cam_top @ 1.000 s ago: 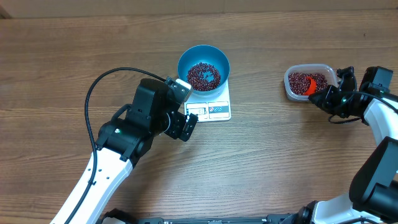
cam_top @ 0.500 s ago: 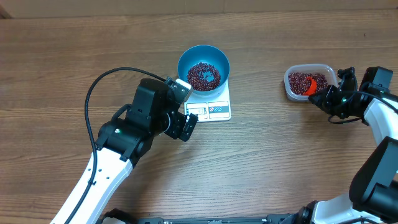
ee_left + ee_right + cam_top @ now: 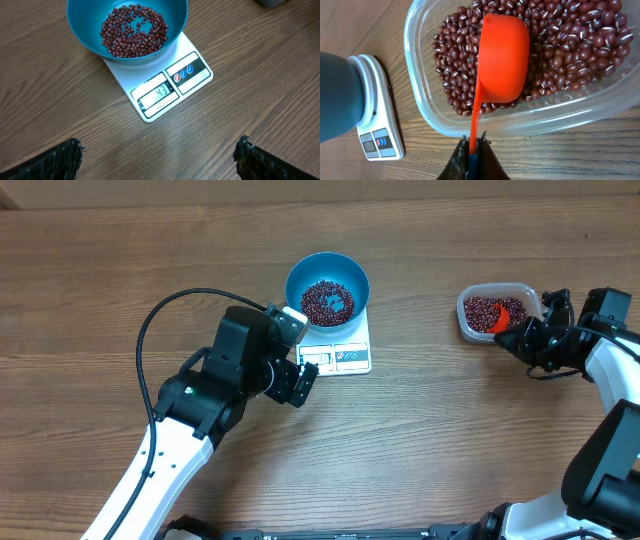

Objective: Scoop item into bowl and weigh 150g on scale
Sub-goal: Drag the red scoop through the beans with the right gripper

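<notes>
A round, deep blue plastic bowl [image 3: 327, 266] is seen standing on the far part of a small flat white rectangular kitchen scale [image 3: 350, 355], near the middle of the wooden desk [image 3: 450, 440]. A loose heap of small dark red-brown beans [image 3: 131, 30] is held in the bottom of the bowl. The scale's display panel [image 3: 156, 95] lies uncovered along the near edge with the buttons beside it, and 43 is read on it in the left wrist view.

The left jaws are spread wide with nothing between them. Their dark fingertips [image 3: 57, 160] are seen at the lower corners of that view, above bare desk just near of the scale.

Well apart to the right, a clear rounded-rectangular plastic container [image 3: 422, 107] is filled with more beans of the same kind. An orange plastic scoop [image 3: 502, 57] is laid over those beans inside the container, its rounded back turned toward the right wrist camera. The right jaws are pressed together on the end of the scoop's thin handle, just outside the container's rim.
</notes>
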Available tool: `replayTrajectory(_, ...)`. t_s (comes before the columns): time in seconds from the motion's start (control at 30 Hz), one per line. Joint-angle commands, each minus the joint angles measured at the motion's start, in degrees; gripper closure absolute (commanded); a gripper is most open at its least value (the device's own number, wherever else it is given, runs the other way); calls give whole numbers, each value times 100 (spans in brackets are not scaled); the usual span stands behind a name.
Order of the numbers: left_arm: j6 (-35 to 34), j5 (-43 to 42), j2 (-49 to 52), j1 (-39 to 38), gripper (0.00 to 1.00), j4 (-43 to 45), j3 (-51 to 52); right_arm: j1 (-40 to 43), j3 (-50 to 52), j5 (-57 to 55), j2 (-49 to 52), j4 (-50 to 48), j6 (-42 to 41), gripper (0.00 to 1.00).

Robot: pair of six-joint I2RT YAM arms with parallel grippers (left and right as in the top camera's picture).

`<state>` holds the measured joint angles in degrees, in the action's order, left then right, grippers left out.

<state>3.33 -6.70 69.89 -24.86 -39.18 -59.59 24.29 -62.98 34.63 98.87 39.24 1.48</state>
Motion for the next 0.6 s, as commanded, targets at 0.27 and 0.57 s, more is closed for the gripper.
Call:
replayTrajectory(0.27, -57, -39, 31, 9, 0, 20, 2, 22, 4, 365, 28, -7, -11, 96)
replayTrajectory(0.57, -57, -39, 31, 9, 1, 20, 2, 251, 4, 439, 28, 11, 7, 96)
